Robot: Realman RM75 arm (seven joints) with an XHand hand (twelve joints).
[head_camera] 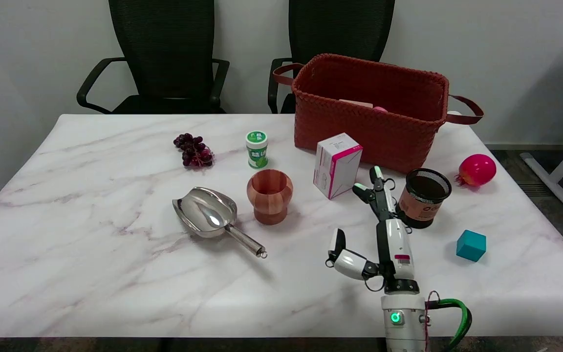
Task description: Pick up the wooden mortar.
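The wooden mortar [270, 195] stands upright near the middle of the marble table [91, 274], a reddish-brown cup on a short foot with its mouth up. My right hand [381, 230] hovers to its right, nearer the front edge, a good distance away. Its fingers are spread, the thumb sticks out to the left, and it holds nothing. The fingertips reach toward a pink-white box.
A steel scoop [208, 215] lies just left of the mortar. Behind it are a green-white jar [257, 149], grapes [193, 151], a pink-white box [336, 165] and a woven red basket [369, 112]. A mesh pen cup [422, 197], a pink pomegranate [477, 170] and a teal cube [471, 245] sit right.
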